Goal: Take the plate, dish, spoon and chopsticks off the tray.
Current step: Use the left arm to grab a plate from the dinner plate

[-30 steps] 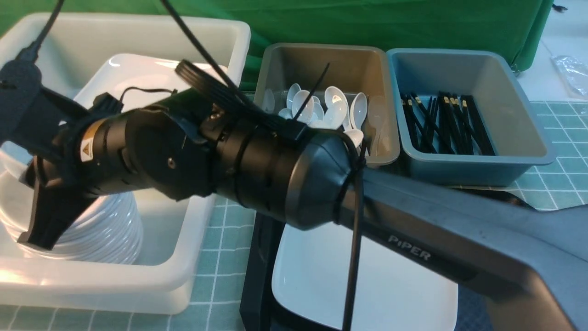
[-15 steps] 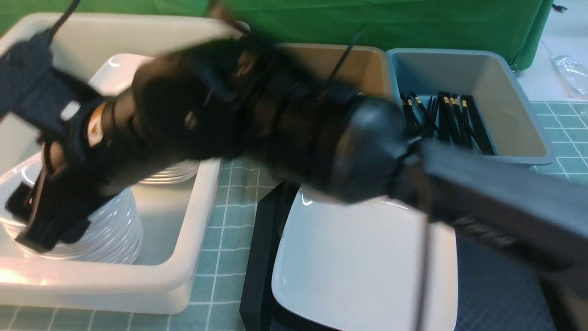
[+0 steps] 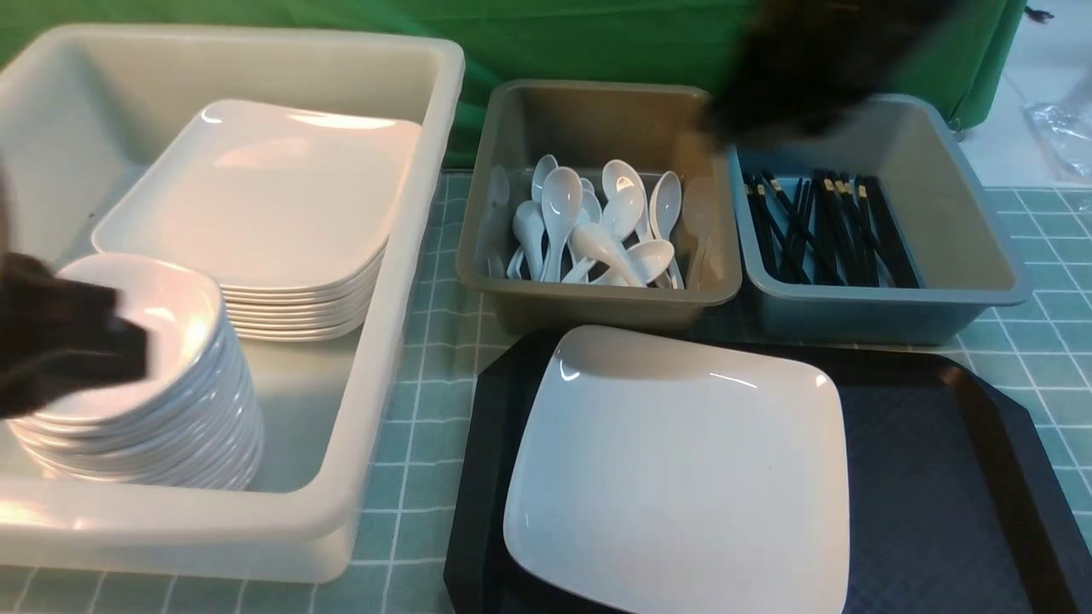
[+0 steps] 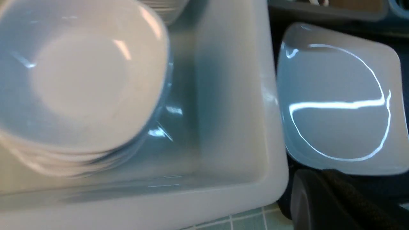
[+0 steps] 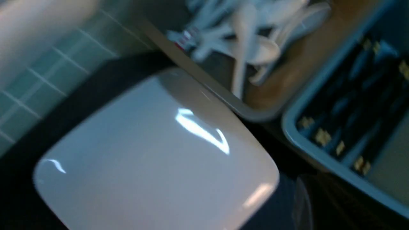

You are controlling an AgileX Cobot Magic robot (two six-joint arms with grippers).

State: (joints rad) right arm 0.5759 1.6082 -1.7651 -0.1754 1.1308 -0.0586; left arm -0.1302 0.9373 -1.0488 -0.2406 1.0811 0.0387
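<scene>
The plate [image 3: 682, 469], large, glossy, white and square with rounded corners, is seen lying bare on the left part of the black tray [image 3: 938, 477], just in front of the grey bin [image 3: 597, 119] of spoons [image 3: 589, 234]. The left gripper [image 3: 64, 350] is held closed beside the stacked dishes [image 3: 171, 409] in the white tub [image 3: 409, 256], and the right gripper's jaws are also brought together. The right arm [image 3: 810, 77], stretched across the plate a second ago, has been drawn back to a blur at the upper right.
</scene>
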